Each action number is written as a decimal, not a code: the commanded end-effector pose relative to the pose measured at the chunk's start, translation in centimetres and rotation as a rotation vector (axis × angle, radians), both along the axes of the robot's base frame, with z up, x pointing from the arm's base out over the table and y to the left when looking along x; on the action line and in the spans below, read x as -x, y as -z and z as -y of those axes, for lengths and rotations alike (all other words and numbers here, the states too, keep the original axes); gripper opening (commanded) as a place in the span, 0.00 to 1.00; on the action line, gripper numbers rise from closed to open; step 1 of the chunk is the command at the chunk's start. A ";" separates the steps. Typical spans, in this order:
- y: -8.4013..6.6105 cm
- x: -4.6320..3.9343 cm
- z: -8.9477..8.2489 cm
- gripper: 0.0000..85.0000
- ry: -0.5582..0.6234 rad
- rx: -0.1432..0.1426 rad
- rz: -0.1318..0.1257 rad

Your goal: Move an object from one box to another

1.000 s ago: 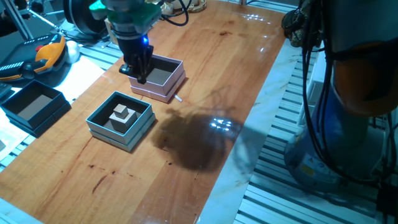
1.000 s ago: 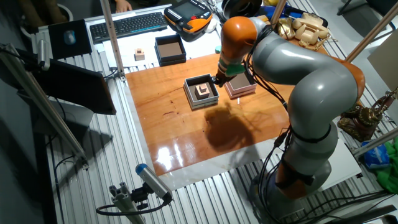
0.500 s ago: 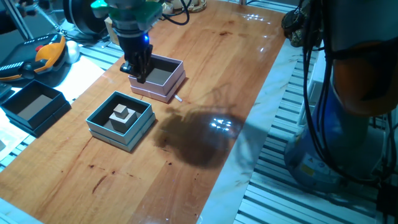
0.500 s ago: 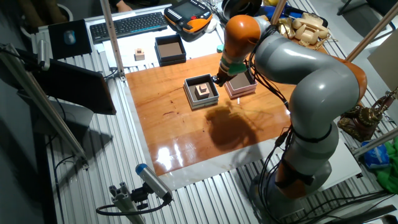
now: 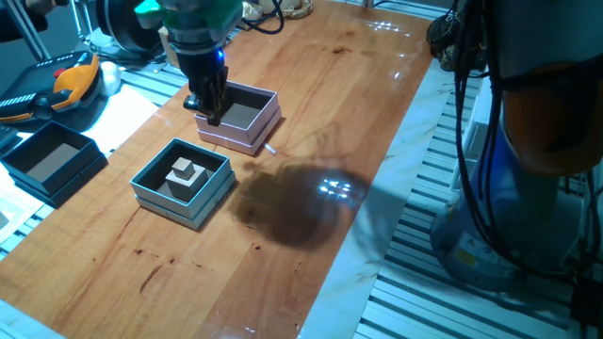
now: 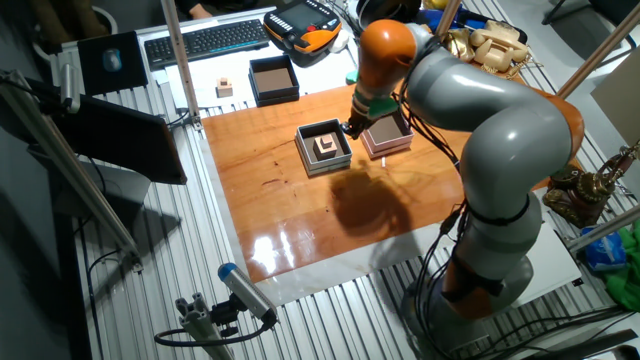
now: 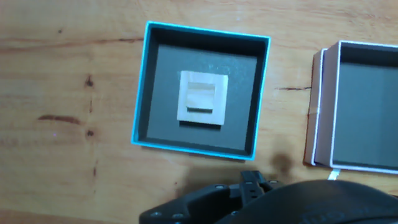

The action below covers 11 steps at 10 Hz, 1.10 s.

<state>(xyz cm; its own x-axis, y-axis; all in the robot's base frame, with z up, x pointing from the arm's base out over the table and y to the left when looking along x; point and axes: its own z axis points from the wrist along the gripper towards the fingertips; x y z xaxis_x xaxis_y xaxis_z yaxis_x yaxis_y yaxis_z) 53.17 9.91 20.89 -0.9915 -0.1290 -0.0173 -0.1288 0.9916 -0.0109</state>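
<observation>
Approach step: pincer (jaws shut) hangs over gap between teal and pink boxes; wooden block sits in teal box alongside, needing a sideways shift.

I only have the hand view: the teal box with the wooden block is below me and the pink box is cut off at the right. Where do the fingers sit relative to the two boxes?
Observer: In one fixed view the gripper hangs over the gap between the pink box and the teal box. It is not above the block.
Operator: Open or shut?
Observer: Shut. The fingers look close together, and I see nothing held in them.
Operator: Any other box nearby?
Observer: Yes, a black box sits off the wooden tabletop, on the slatted frame past the teal box.
</observation>
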 end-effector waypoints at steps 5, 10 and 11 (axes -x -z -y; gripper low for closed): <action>1.5 -0.66 -3.0 0.00 0.082 -0.020 0.042; 5.0 -2.56 -4.8 0.00 0.100 -0.038 0.062; 5.6 -2.81 -4.9 0.00 0.103 -0.043 0.068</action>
